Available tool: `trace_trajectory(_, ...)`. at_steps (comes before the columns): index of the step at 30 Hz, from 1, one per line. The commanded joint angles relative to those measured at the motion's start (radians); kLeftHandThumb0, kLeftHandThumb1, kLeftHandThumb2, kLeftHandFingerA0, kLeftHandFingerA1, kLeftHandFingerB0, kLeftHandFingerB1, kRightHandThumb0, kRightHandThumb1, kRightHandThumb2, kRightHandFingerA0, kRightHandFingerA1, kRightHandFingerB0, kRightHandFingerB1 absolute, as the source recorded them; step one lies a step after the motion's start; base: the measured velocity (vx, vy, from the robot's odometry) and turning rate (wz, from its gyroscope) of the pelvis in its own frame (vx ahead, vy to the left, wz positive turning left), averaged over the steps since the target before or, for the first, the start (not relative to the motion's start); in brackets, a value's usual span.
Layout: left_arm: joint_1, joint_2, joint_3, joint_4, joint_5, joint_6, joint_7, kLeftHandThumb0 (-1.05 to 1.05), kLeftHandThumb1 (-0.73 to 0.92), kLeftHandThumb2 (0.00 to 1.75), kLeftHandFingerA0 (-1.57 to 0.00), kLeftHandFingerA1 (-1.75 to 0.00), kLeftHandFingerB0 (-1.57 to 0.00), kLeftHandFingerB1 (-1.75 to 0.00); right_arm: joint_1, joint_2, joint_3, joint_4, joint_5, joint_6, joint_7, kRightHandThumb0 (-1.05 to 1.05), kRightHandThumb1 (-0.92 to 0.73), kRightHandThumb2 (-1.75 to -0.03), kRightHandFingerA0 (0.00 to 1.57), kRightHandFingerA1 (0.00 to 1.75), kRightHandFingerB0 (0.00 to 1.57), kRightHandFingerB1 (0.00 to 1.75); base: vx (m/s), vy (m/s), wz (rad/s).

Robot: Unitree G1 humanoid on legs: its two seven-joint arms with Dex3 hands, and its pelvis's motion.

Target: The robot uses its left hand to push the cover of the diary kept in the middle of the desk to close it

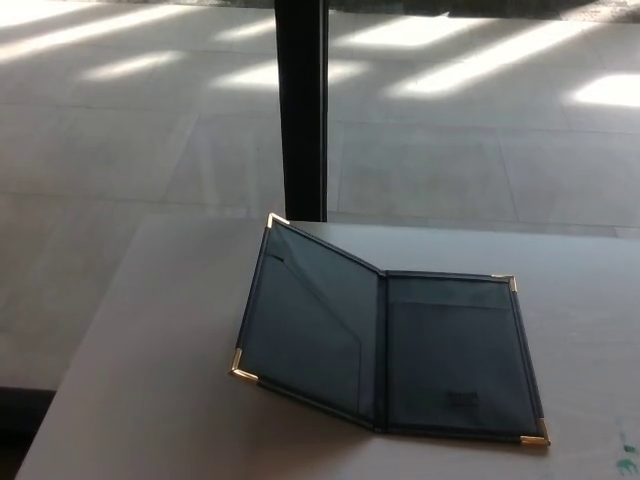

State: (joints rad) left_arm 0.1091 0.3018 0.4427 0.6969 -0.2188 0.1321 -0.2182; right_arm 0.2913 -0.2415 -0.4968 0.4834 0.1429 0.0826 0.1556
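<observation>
The diary (390,345) lies open on the desk (150,380), its left cover (310,320) raised partway. Neither hand is visible, so their state can't be told; closing remains undone.

Bare surface of the pale grey desk (150,380) is seen to the left of the dark blue open diary with gold corner caps (385,345), and free passage is offered there up to the raised left cover (305,325), which stands tilted off the desk. A narrower bare strip is left to the right of the flat right cover. Behind the desk's far edge, a black upright post (300,110) is placed just beyond the diary's back left corner.
</observation>
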Motion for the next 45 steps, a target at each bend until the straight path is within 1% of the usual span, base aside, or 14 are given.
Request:
trace_trajectory(1, -0.071, 0.074, 0.264, -0.077, -0.401, 0.304, -0.191, -1.05, 0.92, 0.77, -0.21, -0.57, 0.00, -0.38, 0.022, -0.021, -0.189, -0.119, 0.290, 0.113, 0.108, -0.73, -0.92, -0.71, 0.41, 0.57, 0.28, 0.37, 0.00, 0.000, 0.00)
trace_trajectory(7, -0.176, 0.030, 0.271, -0.213, -0.447, 0.375, -0.138, -1.05, 0.67, 1.19, -0.23, -0.58, -0.09, -0.41, 0.033, -0.004, -0.206, -0.180, 0.296, 0.155, 0.092, -0.73, -0.92, -0.70, 0.44, 0.59, 0.31, 0.37, 0.00, 0.000, 0.00)
trace_trajectory(11, -0.258, -0.038, 0.222, -0.360, -0.528, 0.480, -0.120, -1.05, 0.65, 1.15, -0.17, -0.53, -0.08, -0.29, 0.032, -0.004, -0.204, -0.189, 0.288, 0.155, 0.097, -0.73, -0.92, -0.71, 0.43, 0.58, 0.30, 0.36, 0.00, 0.000, 0.00)
trace_trajectory(12, -0.266, -0.047, 0.214, -0.374, -0.533, 0.487, -0.120, -1.05, 0.88, 0.70, -0.18, -0.44, -0.06, -0.26, 0.028, -0.003, -0.208, -0.188, 0.293, 0.164, 0.094, -0.73, -0.92, -0.69, 0.45, 0.58, 0.31, 0.35, 0.00, 0.000, 0.00)
trace_trajectory(17, -0.381, -0.174, 0.069, -0.495, -0.510, 0.522, -0.055, -1.05, 0.87, 1.33, -0.02, -0.45, -0.15, 0.00, 0.016, 0.004, -0.211, -0.178, 0.298, 0.170, 0.089, -0.74, -0.92, -0.69, 0.43, 0.59, 0.32, 0.37, 0.00, 0.000, 0.00)
trace_trajectory(22, -0.415, -0.270, 0.042, -0.525, -0.513, 0.539, 0.001, -0.96, 0.77, 1.29, -0.04, -0.41, -0.05, -0.05, 0.011, 0.005, -0.220, -0.180, 0.301, 0.189, 0.070, -0.75, -0.91, -0.68, 0.48, 0.59, 0.35, 0.35, 0.00, 0.000, 0.00)
trace_trajectory(23, -0.421, -0.297, 0.030, -0.524, -0.519, 0.543, -0.004, -0.96, 0.77, 1.29, -0.04, -0.41, -0.05, -0.05, 0.010, 0.003, -0.221, -0.178, 0.304, 0.196, 0.073, -0.74, -0.75, -1.10, 0.44, 0.65, 0.28, 0.50, 0.00, 0.000, 0.00)
trace_trajectory(24, -0.419, -0.313, 0.027, -0.538, -0.521, 0.554, 0.014, -0.98, 0.78, 1.29, -0.06, -0.50, -0.06, -0.04, 0.014, 0.003, -0.218, -0.183, 0.301, 0.192, 0.076, -0.74, -0.92, -0.68, 0.47, 0.59, 0.34, 0.36, 0.00, 0.000, 0.00)
trace_trajectory(29, -0.409, -0.381, -0.024, -0.560, -0.498, 0.572, 0.029, -1.05, 0.77, 1.20, -0.08, -0.50, -0.05, -0.12, 0.007, 0.005, -0.218, -0.167, 0.304, 0.177, 0.089, -0.71, -0.73, -1.09, 0.42, 0.63, 0.27, 0.50, 0.00, 0.000, 0.00)
trace_trajectory(30, -0.403, -0.394, -0.034, -0.563, -0.494, 0.571, 0.032, -1.04, 0.76, 1.22, -0.14, -0.54, -0.07, -0.14, 0.008, 0.005, -0.216, -0.169, 0.303, 0.177, 0.088, -0.73, -0.92, -0.69, 0.45, 0.57, 0.34, 0.36, 0.00, 0.000, 0.00)
trace_trajectory(39, -0.354, -0.416, -0.127, -0.527, -0.418, 0.569, 0.052, -0.95, 0.75, 1.29, -0.14, -0.54, -0.05, -0.11, 0.022, 0.018, -0.211, -0.196, 0.331, 0.187, 0.081, -0.73, -0.92, -0.69, 0.46, 0.62, 0.36, 0.39, 0.00, 0.000, 0.00)
trace_trajectory(40, -0.354, -0.408, -0.127, -0.516, -0.417, 0.564, 0.046, -1.05, 0.92, 0.88, -0.10, -0.46, -0.03, -0.26, 0.026, 0.021, -0.212, -0.213, 0.335, 0.196, 0.072, -0.74, -0.92, -0.68, 0.46, 0.63, 0.35, 0.39, 0.00, 0.000, 0.00)
trace_trajectory(44, -0.355, -0.368, -0.120, -0.488, -0.419, 0.559, 0.025, -1.01, 0.75, 1.28, -0.07, -0.52, -0.06, -0.07, 0.025, 0.022, -0.205, -0.218, 0.337, 0.193, 0.069, -0.73, -0.92, -0.70, 0.44, 0.61, 0.34, 0.38, 0.00, 0.000, 0.00)
trace_trajectory(45, -0.354, -0.358, -0.118, -0.482, -0.421, 0.560, 0.020, -1.05, 0.92, 0.85, -0.11, -0.45, -0.01, -0.28, 0.022, 0.022, -0.205, -0.211, 0.338, 0.190, 0.070, -0.70, -0.74, -1.11, 0.41, 0.65, 0.27, 0.51, 0.00, 0.000, 0.00)
